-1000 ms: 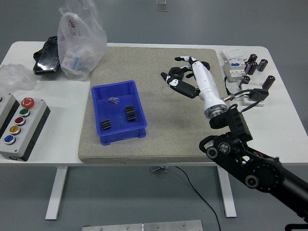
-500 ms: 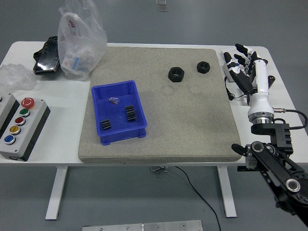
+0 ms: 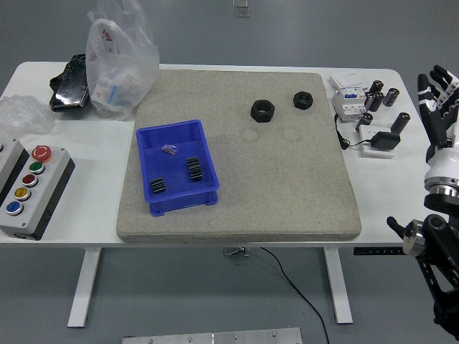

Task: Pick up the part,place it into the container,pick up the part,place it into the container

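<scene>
Black nuts and both on grey mat, neither yet in blue container; right hand empty, fingers spread, off at worktop's right edge.

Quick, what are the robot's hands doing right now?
Left hand: not in view.
Right hand: open, fingers spread, holding nothing, off the table's right edge.

Right arm cut by right edge below the hand; button box clipped at left edge; small clear item in blue bin too small to identify; plastic bag contents indistinct.
</scene>
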Action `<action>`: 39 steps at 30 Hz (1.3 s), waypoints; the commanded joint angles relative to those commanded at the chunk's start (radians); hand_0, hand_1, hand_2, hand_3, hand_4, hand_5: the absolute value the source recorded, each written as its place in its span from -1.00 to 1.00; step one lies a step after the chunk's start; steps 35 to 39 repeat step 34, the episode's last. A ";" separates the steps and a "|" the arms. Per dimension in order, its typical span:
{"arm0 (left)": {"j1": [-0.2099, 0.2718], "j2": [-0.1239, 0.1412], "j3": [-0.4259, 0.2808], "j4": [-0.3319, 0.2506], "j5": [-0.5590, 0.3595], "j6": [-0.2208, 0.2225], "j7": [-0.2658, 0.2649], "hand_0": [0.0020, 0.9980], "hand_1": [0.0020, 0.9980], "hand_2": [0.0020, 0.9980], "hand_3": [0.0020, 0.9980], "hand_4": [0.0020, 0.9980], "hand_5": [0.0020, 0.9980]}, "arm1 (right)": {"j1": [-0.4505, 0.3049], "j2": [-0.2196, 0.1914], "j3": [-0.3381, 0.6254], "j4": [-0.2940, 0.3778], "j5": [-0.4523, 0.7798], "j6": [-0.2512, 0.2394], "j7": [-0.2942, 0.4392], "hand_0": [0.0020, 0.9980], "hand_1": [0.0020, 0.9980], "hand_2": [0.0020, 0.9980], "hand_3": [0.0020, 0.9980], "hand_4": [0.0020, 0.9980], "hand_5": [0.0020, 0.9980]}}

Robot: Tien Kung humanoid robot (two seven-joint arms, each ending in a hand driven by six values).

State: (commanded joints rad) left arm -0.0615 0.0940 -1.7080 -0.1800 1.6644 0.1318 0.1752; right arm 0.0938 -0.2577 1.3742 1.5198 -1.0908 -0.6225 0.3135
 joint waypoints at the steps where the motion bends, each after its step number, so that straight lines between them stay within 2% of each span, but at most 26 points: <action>1: -0.001 0.003 -0.001 0.000 0.004 0.000 0.001 0.51 0.30 0.20 0.29 0.32 -0.26 | -0.004 0.001 0.009 -0.001 0.007 0.000 0.004 0.54 0.48 0.54 0.50 0.69 0.20; 19: -0.004 0.021 0.005 0.000 0.019 -0.006 0.004 0.49 0.32 0.22 0.29 0.33 -0.28 | -0.032 0.003 0.043 -0.011 0.081 0.021 0.065 0.54 0.47 0.54 0.49 0.69 0.20; 20: -0.004 0.021 0.003 0.000 0.020 -0.005 0.004 0.50 0.40 0.27 0.29 0.34 -0.29 | -0.032 0.003 0.046 -0.012 0.084 0.022 0.067 0.57 0.49 0.56 0.50 0.70 0.21; 24: -0.004 0.022 -0.006 0.000 0.028 -0.007 0.002 0.50 0.40 0.27 0.29 0.34 -0.29 | -0.032 0.005 0.055 -0.014 0.089 0.026 0.070 0.57 0.49 0.56 0.50 0.70 0.21; 25: -0.004 0.022 -0.009 0.000 0.029 -0.008 -0.001 0.51 0.48 0.39 0.40 0.53 -0.10 | -0.032 0.005 0.056 -0.015 0.090 0.026 0.070 0.57 0.49 0.56 0.50 0.70 0.21; 31: -0.001 0.018 -0.022 0.000 0.030 -0.016 -0.012 0.51 0.48 0.39 0.40 0.53 -0.10 | -0.033 0.005 0.056 -0.018 0.096 0.029 0.072 0.57 0.49 0.56 0.50 0.70 0.21; 32: -0.001 0.018 -0.023 0.000 0.030 -0.016 -0.013 0.52 0.49 0.42 0.49 0.75 0.21 | -0.033 0.006 0.056 -0.018 0.096 0.030 0.072 0.57 0.50 0.56 0.51 0.70 0.21; 39: 0.001 0.017 -0.027 0.000 0.032 -0.016 -0.016 0.52 0.49 0.42 0.49 0.75 0.21 | -0.034 0.006 0.058 -0.018 0.094 0.031 0.071 0.57 0.50 0.56 0.51 0.70 0.21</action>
